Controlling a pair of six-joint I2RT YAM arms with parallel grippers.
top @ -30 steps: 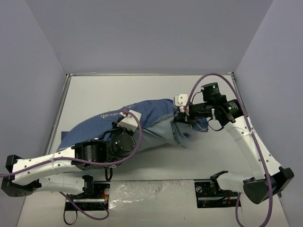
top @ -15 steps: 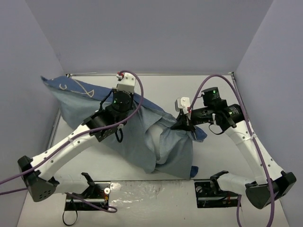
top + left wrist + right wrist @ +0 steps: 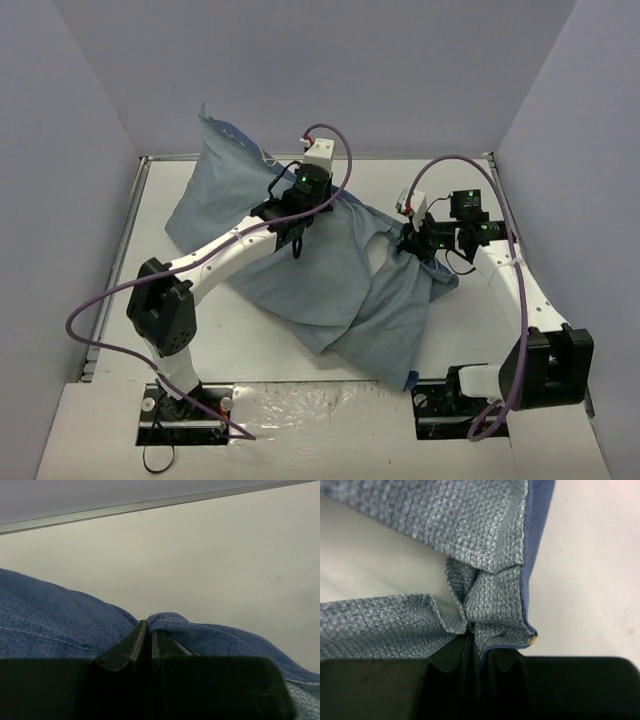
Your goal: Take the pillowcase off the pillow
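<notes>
There are no words, numbers or signs that I can read anywhere here. The pillowcase (image 3: 330, 285) shows only blue cloth with a few thin white lines, and up close just its weave and a thin line of pale stitches.

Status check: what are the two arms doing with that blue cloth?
Left gripper shut on pillowcase, up high. Right gripper shut on its hem. Pillow out of sight. Nothing in the way.
</notes>
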